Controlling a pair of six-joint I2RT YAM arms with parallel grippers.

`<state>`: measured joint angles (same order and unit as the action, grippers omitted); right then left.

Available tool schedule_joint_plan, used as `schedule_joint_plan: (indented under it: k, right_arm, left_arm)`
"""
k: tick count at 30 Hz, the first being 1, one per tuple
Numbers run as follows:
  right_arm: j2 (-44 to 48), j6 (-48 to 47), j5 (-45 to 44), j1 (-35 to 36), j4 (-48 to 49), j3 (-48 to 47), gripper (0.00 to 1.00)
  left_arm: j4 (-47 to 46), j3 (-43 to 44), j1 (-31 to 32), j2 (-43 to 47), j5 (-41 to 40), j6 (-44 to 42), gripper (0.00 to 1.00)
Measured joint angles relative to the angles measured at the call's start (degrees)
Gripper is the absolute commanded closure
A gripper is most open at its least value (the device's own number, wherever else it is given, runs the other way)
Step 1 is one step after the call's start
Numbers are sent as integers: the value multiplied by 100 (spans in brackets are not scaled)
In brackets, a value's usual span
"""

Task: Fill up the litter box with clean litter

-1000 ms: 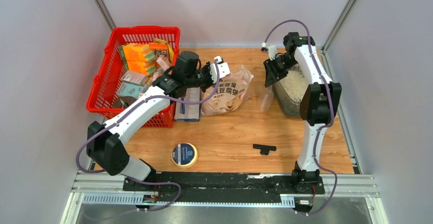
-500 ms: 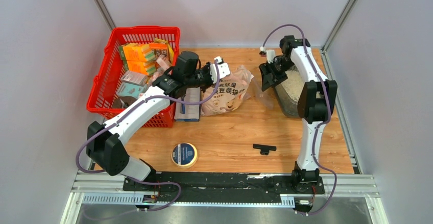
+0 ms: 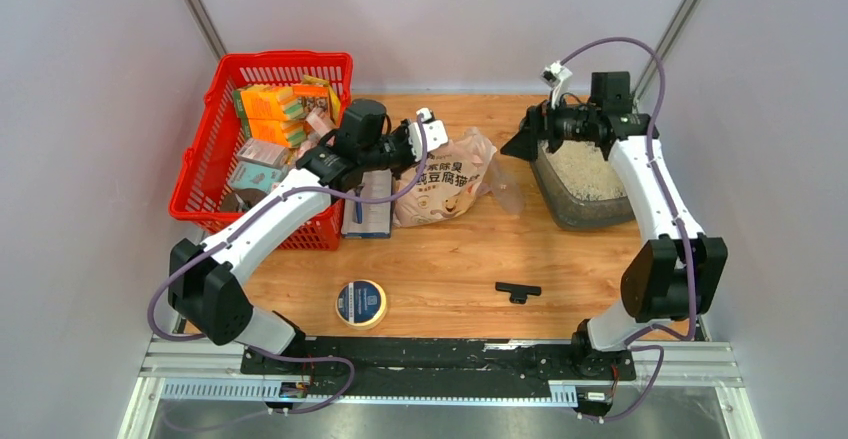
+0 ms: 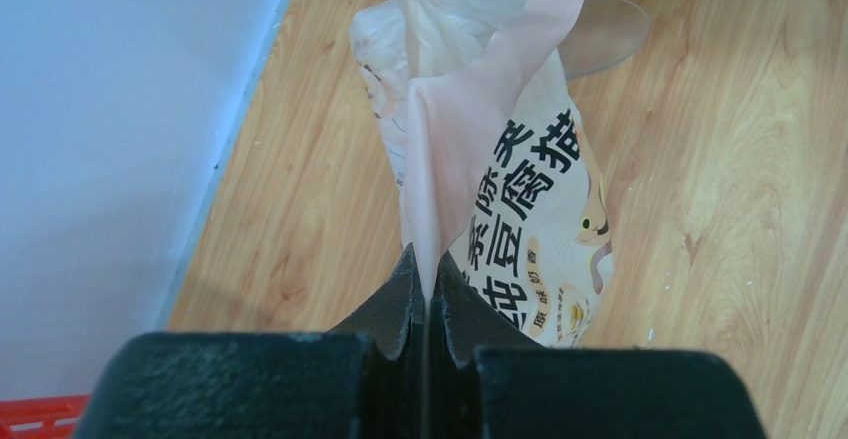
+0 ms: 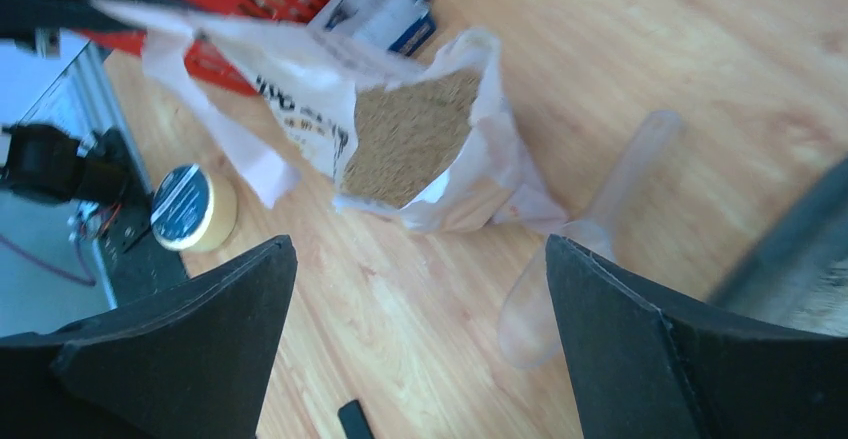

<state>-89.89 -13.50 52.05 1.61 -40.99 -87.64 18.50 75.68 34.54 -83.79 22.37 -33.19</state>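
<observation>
Top external: dark grey rounded-rect. plastic litter box (image 3: 570, 214) at far right of wooden tabletop (image 3: 450, 259), w/ pale beige-white clean litter (image 3: 590, 167) granules inside. Pale pink printed bag w/ Chinese text (image 3: 445, 184) lies centre-left, mouth open toward box. Left tool (image 4: 425, 284): pinched tight on bag's upper edge. Right tool (image 5: 418, 249): fingers spread wide, nothing held, near box's left rim. Clear plastic scoop (image 5: 590, 249) on tabletop btwn bag and box. Red mesh basket (image 3: 285, 57) at far left.

Left arm (image 3: 262, 221) and right arm (image 3: 648, 181): white link covers, black joint housings, external purple cable (image 3: 610, 40). Right end effector (image 5: 418, 249) fingers (image 5: 190, 349): matte black wedges.
</observation>
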Motion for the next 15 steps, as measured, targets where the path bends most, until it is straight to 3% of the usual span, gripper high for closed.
schedule_joint_plan:
  k: [8,15]
  right_arm:
    - [33,-533,229,372,592,1453,10]
    - [63,-557,203,737,1403,1764,13]
  left_arm:
    - [26,0,-140,87,96,223,100]
    - [31,0,-186,87,116,413,100]
